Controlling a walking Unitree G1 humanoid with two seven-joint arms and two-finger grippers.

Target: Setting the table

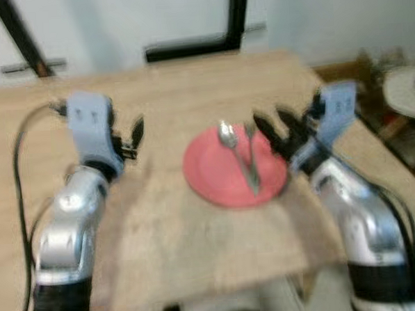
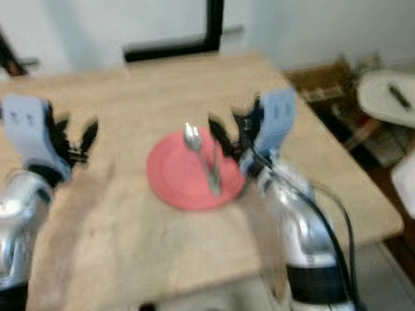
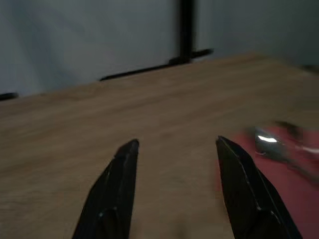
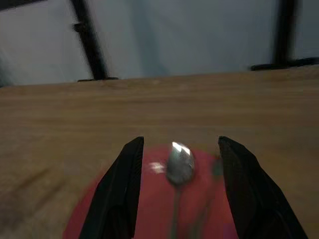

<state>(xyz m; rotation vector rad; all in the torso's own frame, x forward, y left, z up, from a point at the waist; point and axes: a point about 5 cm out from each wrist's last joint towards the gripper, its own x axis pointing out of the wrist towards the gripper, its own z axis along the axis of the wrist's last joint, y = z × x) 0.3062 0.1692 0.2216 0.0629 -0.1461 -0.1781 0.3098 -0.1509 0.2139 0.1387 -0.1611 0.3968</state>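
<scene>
I had the right claw (image 4: 177, 144) spread wide, hovering over the red plate's (image 1: 208, 176) edge, with the spoon (image 4: 179, 167) lying on the plate just ahead between its fingers. My left claw (image 3: 177, 144) hung released above the wooden bench (image 1: 198, 246), the plate off to its side.

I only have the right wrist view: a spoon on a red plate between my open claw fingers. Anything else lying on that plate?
Observer: Yes, a second utensil, probably a fork, lies beside the spoon on the red plate.
Operator: Where is my right claw relative to the plate?
Observer: The right claw hovers at the plate's right edge, open.
Operator: And the left claw?
Observer: The left claw is open over bare wooden table, left of the plate, holding nothing.
</scene>
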